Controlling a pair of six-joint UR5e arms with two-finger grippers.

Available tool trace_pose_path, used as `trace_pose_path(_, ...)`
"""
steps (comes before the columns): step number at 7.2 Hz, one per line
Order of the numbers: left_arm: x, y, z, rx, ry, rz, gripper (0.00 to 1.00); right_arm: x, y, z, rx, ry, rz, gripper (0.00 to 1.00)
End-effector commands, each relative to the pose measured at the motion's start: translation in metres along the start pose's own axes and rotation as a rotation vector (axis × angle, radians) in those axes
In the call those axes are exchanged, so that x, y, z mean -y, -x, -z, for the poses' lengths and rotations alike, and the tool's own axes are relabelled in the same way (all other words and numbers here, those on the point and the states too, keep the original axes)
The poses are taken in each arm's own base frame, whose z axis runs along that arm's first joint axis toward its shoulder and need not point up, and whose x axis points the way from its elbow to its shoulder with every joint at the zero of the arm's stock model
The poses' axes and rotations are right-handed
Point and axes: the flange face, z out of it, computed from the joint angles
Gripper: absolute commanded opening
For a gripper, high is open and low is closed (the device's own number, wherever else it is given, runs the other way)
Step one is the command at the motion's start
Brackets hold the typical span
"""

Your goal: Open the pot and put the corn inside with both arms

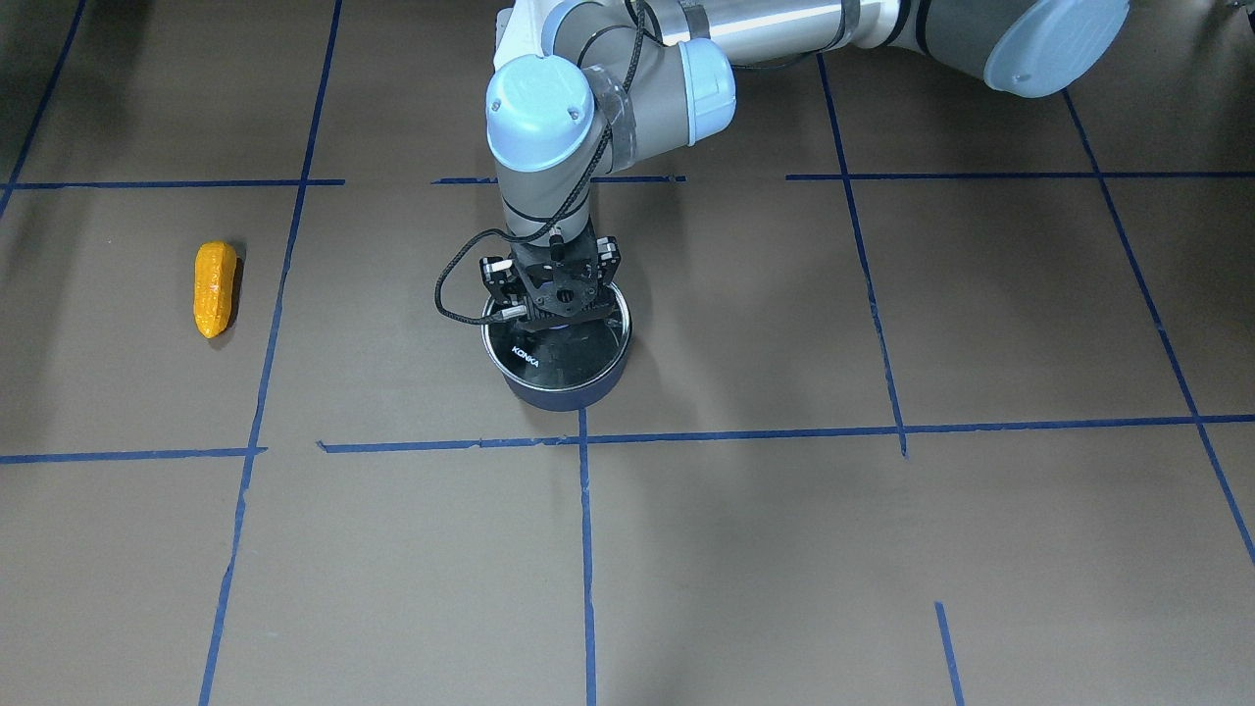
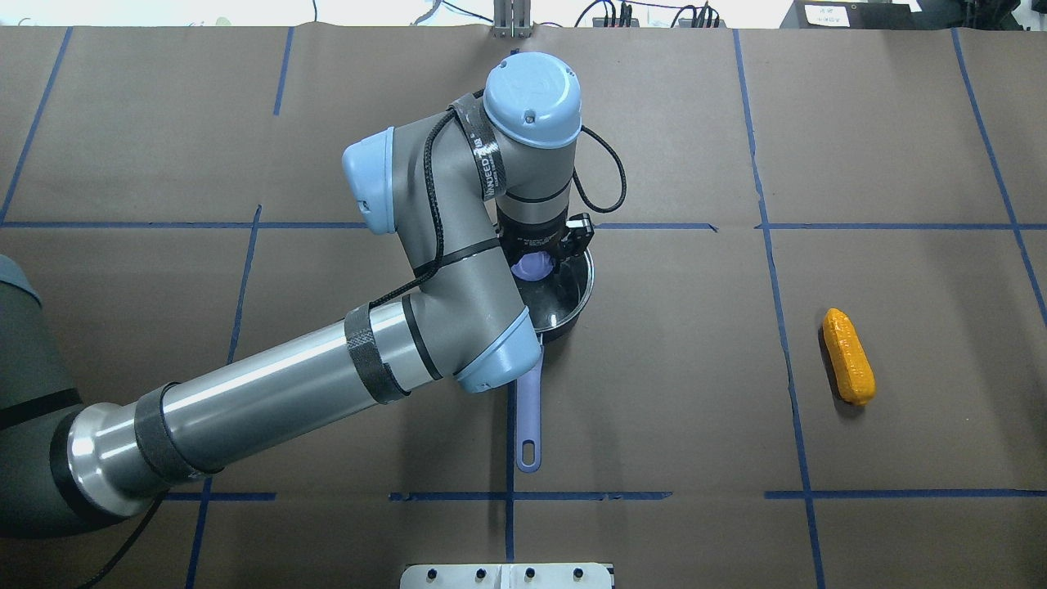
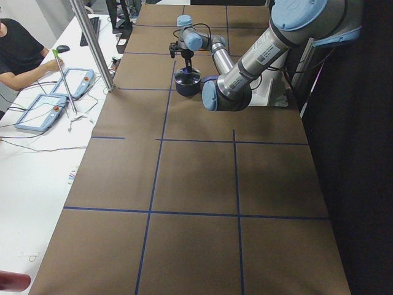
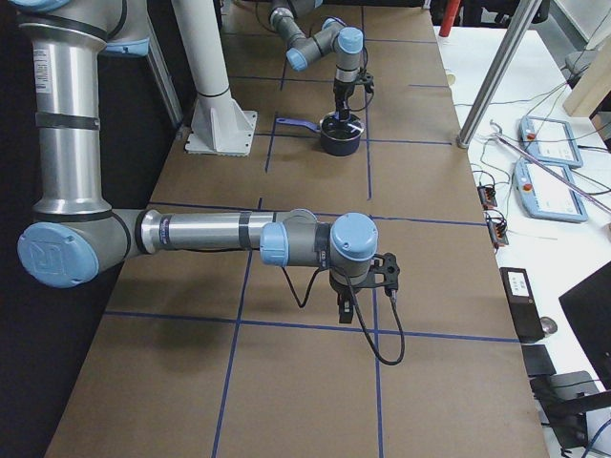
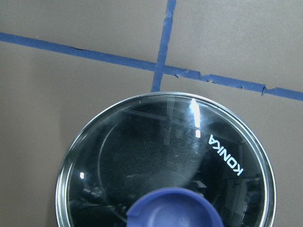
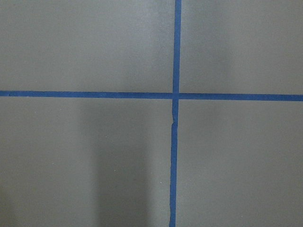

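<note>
Knob [image 5: 174,208] of the lid [image 5: 142,156] sits between the left jaws, poised to open the pot [image 1: 564,392] — grip I cannot tell, nor whether the empty right jaws are open — corn [image 2: 848,356] lies at its 3 o'clock overhead, on the surface [image 2: 654,409]

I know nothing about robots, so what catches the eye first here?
First, the big grey left arm, bent over mid-table with its left gripper down at the blue knob of the glass lid on the pot. Then the bright orange corn, lying alone well off to the robot's right.
</note>
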Motion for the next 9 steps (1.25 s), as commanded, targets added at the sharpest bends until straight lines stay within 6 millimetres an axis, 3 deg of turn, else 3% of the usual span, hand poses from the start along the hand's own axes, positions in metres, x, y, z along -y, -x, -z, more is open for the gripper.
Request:
trace_pose_path(1, -0.002, 0.002, 0.017, -0.025, -0.011, -0.007, 0.15, 0.003, 0.003, 0.003, 0.0, -0.006, 0.005, 1.0)
trace_pose_path(2, 0.0, 0.004, 0.023, -0.033, -0.016, -0.006, 0.15, 0.004, 0.005, 0.004, 0.0, -0.009, 0.009, 1.0)
trace_pose_path(3, -0.002, 0.017, 0.027, -0.029, -0.018, -0.006, 0.15, 0.007, 0.009, 0.007, -0.001, -0.015, -0.014, 1.0)
trace_pose_path(4, -0.005, 0.046, 0.029, -0.03, -0.021, -0.008, 0.13, 0.024, 0.03, 0.013, 0.0, -0.029, -0.056, 1.0)
trace_pose_path(5, -0.001, 0.076, 0.03, -0.032, -0.029, -0.003, 0.12, 0.028, 0.056, 0.009, 0.004, -0.023, -0.065, 1.0)
trace_pose_path(7, 0.009, 0.13, 0.034, -0.019, -0.047, -0.017, 0.12, 0.028, 0.111, 0.004, 0.015, -0.011, -0.07, 1.0)
trace_pose_path(9, 0.013, 0.175, 0.057, 0.012, -0.066, -0.072, 0.12, 0.023, 0.166, -0.009, 0.029, 0.005, -0.093, 1.0)
